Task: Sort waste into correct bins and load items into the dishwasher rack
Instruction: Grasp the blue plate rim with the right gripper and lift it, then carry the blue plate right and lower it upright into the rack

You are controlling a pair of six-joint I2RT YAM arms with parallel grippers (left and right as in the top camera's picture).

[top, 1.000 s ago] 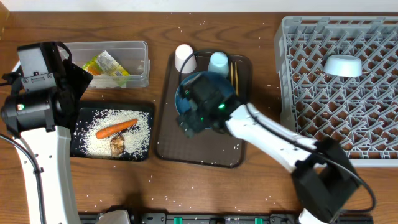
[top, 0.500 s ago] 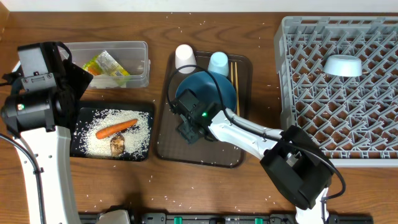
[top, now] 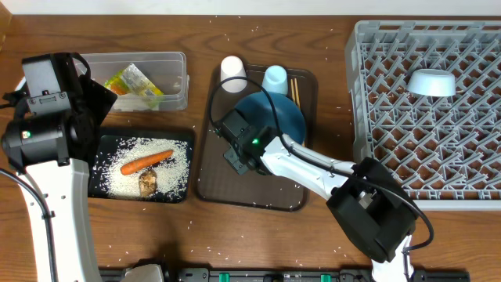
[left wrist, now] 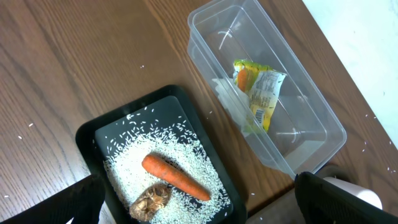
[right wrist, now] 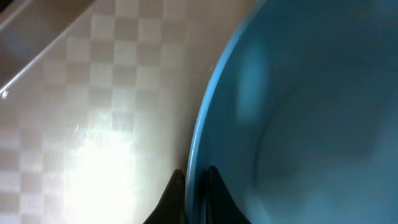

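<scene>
On the brown wooden table (top: 180,235), the overhead view puts the dark blue plate (top: 286,117) just beyond the right pincer (top: 237,155), over the serving tray (top: 207,188). Left wrist: the left pincer (left wrist: 199,208) hangs spread and empty, with the carrot (left wrist: 174,177) below it. Right wrist: the fingertips (right wrist: 176,196) clamp the plate's rim, probably to lift it.

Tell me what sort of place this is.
Probably a dish-clearing station staged on a wooden table: a grey dishwasher rack, a black tray holding rice and a carrot, and a brown serving tray with a dark blue plate.
</scene>
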